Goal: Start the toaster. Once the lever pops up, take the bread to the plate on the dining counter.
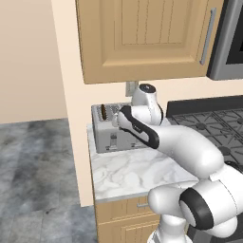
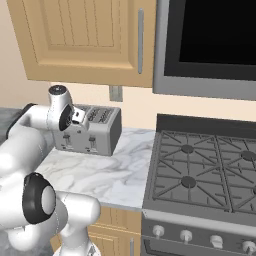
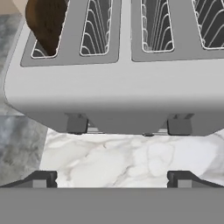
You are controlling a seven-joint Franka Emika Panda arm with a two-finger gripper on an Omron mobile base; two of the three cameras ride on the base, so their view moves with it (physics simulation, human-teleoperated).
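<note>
The grey four-slot toaster (image 1: 110, 135) stands at the back of a small marble worktop (image 1: 133, 173). The dark brown bread (image 3: 46, 24) sits in its leftmost slot, seen from above in the hand view, and shows as a dark sliver (image 1: 103, 112) in the left base view. My gripper (image 3: 112, 179) hovers over the toaster's front edge, pointing down, open and holding nothing. Its fingertips (image 3: 41, 178) are spread wide. Two slider levers (image 3: 76, 123) stick out of the front face just below. The plate and the dining counter are out of view.
A gas stove (image 2: 200, 170) adjoins the worktop on the right, with a microwave (image 2: 210, 45) above it. A wooden wall cabinet (image 1: 142, 38) hangs over the toaster. Left of the worktop the grey floor (image 1: 38, 180) lies open.
</note>
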